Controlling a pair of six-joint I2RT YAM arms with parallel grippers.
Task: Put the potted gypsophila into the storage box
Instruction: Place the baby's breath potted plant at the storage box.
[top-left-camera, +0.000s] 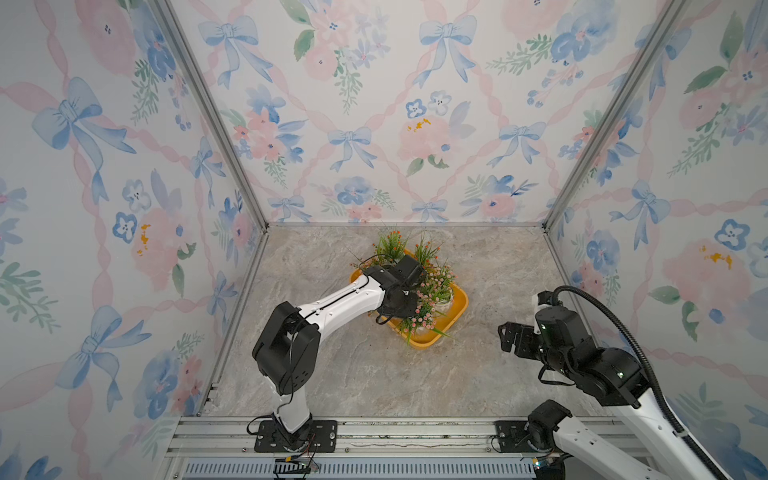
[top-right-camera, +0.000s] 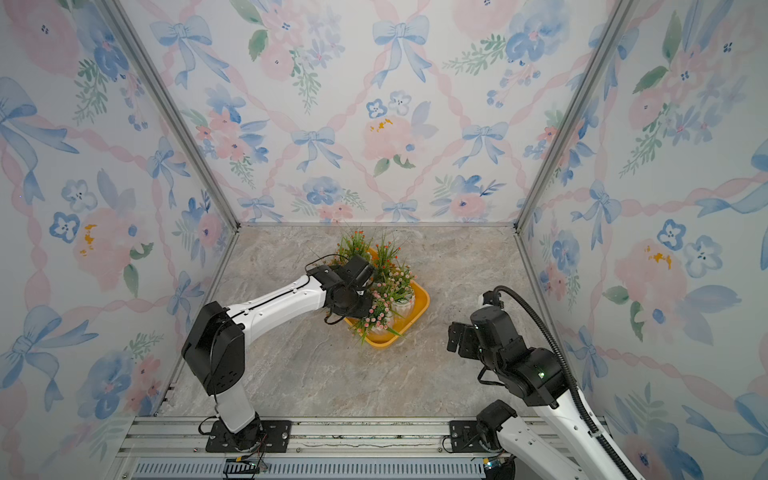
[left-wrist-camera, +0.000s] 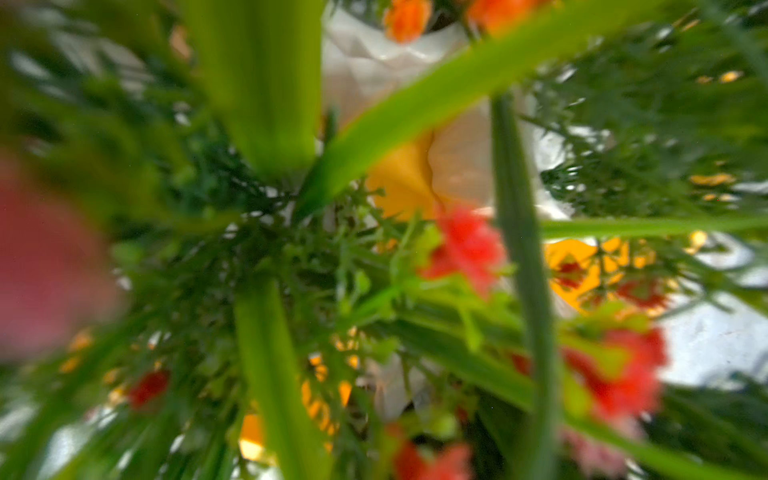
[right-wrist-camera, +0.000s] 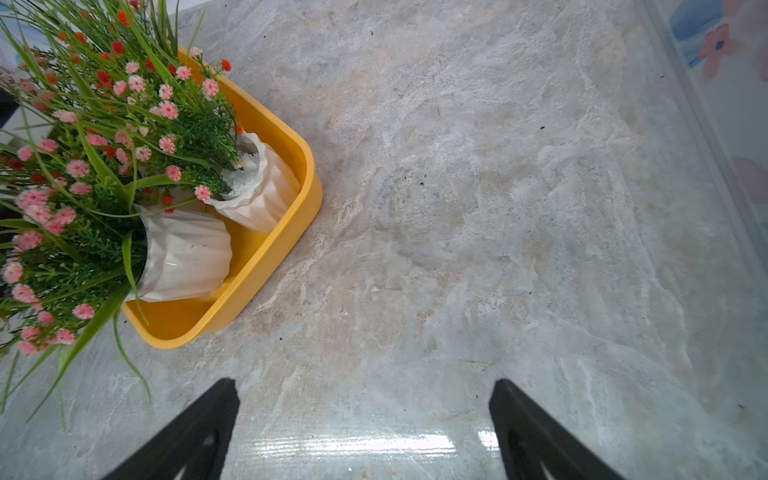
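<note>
Reaching into potted gypsophila (top-left-camera: 432, 286) in the storage box (top-left-camera: 459, 305).
Closed left fingers hidden in foliage; spread, empty right fingers (right-wrist-camera: 216, 411) over desk (top-left-camera: 374, 374) near right edge.

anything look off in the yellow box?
Yes. The pink-flowered pot in the front corner of the storage box looks tipped over rather than upright, and its leaves hang over the rim onto the table.
</note>
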